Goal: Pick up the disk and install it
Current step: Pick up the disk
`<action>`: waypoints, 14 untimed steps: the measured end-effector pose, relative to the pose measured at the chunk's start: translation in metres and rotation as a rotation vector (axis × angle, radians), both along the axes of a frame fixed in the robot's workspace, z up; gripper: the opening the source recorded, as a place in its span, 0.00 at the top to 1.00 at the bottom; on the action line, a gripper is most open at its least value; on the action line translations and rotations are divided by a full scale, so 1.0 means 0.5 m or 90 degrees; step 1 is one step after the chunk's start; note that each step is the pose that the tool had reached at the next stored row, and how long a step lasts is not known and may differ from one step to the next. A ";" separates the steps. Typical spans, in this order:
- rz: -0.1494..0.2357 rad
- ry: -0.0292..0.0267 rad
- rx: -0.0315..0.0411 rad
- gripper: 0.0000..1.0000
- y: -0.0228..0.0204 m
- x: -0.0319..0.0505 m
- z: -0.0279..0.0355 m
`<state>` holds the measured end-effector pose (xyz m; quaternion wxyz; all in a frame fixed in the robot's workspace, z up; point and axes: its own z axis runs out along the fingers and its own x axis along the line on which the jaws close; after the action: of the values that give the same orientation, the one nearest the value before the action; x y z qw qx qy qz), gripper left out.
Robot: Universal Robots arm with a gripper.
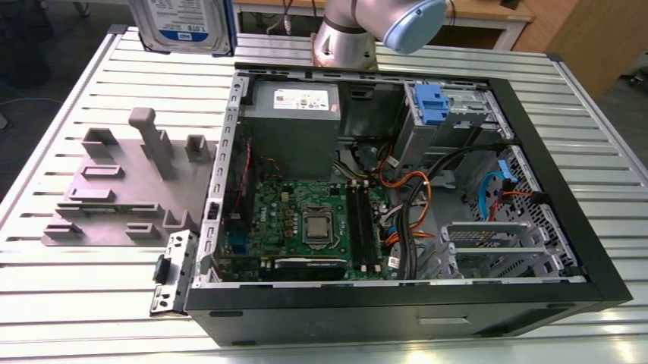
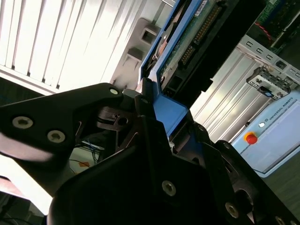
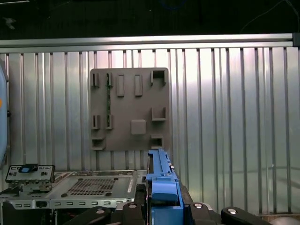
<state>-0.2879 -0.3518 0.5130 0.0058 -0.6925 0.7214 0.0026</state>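
Note:
The disk [image 1: 187,26] hangs in the air above the table's far corner on the exterior view's left, its blue-and-white label facing the camera. In the second wrist view its green circuit-board side [image 2: 187,42] and blue carrier [image 2: 169,112] sit between the black fingers [image 2: 140,117] of my gripper [image 2: 157,105], which is shut on the carrier's end. In the first wrist view the disk [image 3: 161,180] is seen edge-on, rising from the gripper [image 3: 161,206], with the grey fixture plate [image 3: 129,110] on the table below it.
The open computer case [image 1: 567,182] lies on the slatted metal table [image 1: 71,288], with a grey power-supply box [image 1: 294,125], motherboard [image 1: 303,220], cables and a small blue bracket [image 1: 430,102] in the drive bay. The grey fixture plate [image 1: 121,189] lies left of it. A pendant with a red button [image 2: 269,136] stands beyond the table.

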 end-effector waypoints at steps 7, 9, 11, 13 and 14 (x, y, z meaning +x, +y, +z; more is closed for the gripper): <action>0.000 0.0000 0.0000 0.64 -0.0132 0.000 0.000; 0.000 0.0000 0.0000 0.64 -0.0160 0.000 0.000; 0.000 0.0000 0.0000 0.64 -0.0179 0.000 0.000; 0.000 -0.0001 0.0000 0.64 -0.0181 0.000 0.000; 0.000 0.0000 0.0000 0.64 -0.0182 0.000 0.000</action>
<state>-0.2879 -0.3609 0.5130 0.0058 -0.6925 0.7214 0.0026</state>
